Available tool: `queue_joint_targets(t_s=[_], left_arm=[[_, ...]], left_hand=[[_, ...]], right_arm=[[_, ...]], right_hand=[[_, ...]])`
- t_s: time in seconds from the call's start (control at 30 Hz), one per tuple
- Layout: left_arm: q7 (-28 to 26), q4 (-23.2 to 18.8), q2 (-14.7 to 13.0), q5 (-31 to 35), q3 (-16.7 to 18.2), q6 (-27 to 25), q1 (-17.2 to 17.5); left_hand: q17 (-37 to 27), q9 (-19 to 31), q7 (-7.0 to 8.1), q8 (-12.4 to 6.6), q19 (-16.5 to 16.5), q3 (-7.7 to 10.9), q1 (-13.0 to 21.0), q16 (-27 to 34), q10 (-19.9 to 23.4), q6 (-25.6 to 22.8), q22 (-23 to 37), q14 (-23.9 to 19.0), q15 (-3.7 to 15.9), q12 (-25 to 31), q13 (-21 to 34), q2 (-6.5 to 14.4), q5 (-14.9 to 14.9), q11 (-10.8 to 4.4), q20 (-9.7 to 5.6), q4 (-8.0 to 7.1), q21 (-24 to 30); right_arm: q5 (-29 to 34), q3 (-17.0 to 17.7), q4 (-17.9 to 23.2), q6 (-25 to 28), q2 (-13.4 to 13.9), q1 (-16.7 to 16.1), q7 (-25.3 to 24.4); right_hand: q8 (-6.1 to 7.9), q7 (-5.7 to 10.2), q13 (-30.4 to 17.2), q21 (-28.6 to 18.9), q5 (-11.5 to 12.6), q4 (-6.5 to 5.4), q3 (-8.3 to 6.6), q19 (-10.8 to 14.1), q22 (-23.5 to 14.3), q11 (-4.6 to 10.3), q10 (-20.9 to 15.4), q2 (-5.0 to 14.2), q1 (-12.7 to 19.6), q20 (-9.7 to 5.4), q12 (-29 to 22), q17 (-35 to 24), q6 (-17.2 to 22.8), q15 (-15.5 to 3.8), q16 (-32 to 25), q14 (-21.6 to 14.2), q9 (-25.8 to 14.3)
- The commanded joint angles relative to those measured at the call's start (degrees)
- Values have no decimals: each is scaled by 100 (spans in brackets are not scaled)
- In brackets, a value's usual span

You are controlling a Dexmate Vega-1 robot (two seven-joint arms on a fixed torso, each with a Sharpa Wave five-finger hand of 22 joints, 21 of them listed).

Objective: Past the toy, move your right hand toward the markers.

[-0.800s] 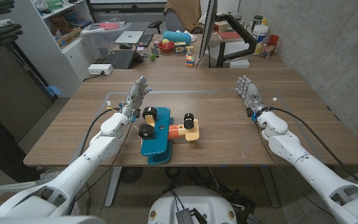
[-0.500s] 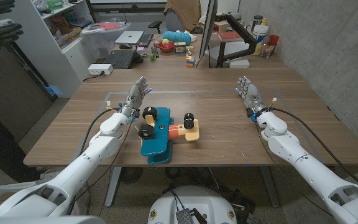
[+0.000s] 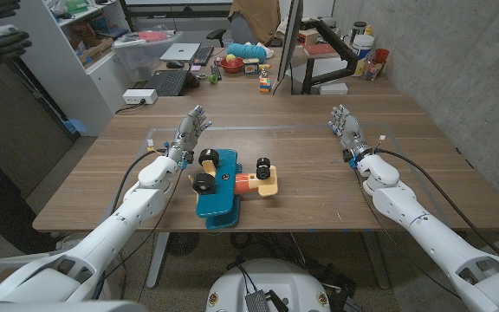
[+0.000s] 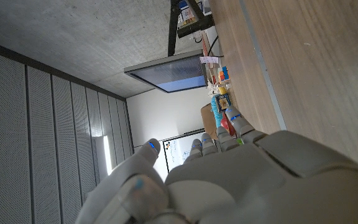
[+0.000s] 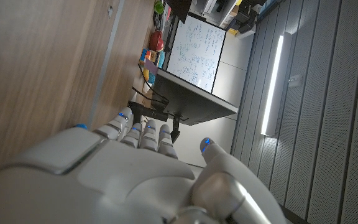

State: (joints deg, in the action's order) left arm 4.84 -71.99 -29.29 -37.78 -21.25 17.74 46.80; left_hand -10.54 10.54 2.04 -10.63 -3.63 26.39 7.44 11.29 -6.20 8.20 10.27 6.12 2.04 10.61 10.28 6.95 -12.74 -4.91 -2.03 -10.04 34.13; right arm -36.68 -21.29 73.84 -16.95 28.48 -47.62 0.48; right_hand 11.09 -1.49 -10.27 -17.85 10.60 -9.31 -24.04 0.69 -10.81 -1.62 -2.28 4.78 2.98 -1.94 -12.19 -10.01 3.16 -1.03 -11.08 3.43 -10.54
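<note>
Your robot's two arms are smooth white rounded shells, jointed in segments, each with a black cable running loose along the forearm to the wrist. The left hand [image 3: 190,132] and right hand [image 3: 344,124] are pale grey, with small blue marks on the fingertips [image 5: 207,142] and at the wrists. Up close, the back of each hand is a glossy off-white moulded plate.

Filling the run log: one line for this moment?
left hand: open, beside toy | right hand: open, apart from toy | markers: not identifiable
</note>
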Motion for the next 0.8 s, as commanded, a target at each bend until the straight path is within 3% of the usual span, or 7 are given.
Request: queue_joint_targets(t_s=[0.03,0.2,0.23,0.33,0.8], left_arm=[[70,69,5,-2,0,35,-49],[99,99,8,9,-17,35,-73],[102,101,7,11,-19,33,-75],[105,106,10,13,-21,38,-78],[127,97,-13,60,-38,64,-100]], left_hand=[[-6,8,37,-47,-29,59,17,32,-7,-11,10,27,192,26,15,273,-35,35,-241,3,-6],[-5,8,42,-48,-24,62,11,32,-2,-19,10,24,193,26,15,269,-36,32,-241,4,-12],[-5,8,38,-48,-22,62,10,32,-1,-21,10,24,190,27,15,269,-36,34,-237,4,-12],[-4,8,35,-47,-28,63,5,32,-2,-23,11,22,186,25,15,266,-37,39,-223,4,-20],[-3,8,25,-44,-10,69,-13,29,16,-31,11,17,181,29,16,259,-39,53,-220,6,-37]], right_arm=[[10,36,-19,-55,6,-3,-29],[87,36,-16,-135,39,6,-33],[132,29,-20,-169,47,12,-47],[248,11,-56,-303,56,38,-53],[657,-74,-148,-710,75,181,-73]], right_hand=[[53,-6,-18,-54,19,31,2,71,-30,0,-71,494,26,-376,-45,-4,71,8,-47,-63,-27],[82,52,-19,-51,14,59,24,84,-30,-11,-94,450,41,-335,-47,4,164,41,-35,-95,-33],[90,58,-20,-58,11,72,33,115,-31,-30,-127,438,50,-246,-55,7,198,43,-33,-126,-39],[118,89,-22,-73,9,87,43,172,-32,-5,-170,433,62,-181,-66,11,287,29,-49,-221,-48],[117,150,-24,-66,11,140,37,197,-32,-10,-250,427,122,-231,-82,24,328,13,-22,-283,-64]])
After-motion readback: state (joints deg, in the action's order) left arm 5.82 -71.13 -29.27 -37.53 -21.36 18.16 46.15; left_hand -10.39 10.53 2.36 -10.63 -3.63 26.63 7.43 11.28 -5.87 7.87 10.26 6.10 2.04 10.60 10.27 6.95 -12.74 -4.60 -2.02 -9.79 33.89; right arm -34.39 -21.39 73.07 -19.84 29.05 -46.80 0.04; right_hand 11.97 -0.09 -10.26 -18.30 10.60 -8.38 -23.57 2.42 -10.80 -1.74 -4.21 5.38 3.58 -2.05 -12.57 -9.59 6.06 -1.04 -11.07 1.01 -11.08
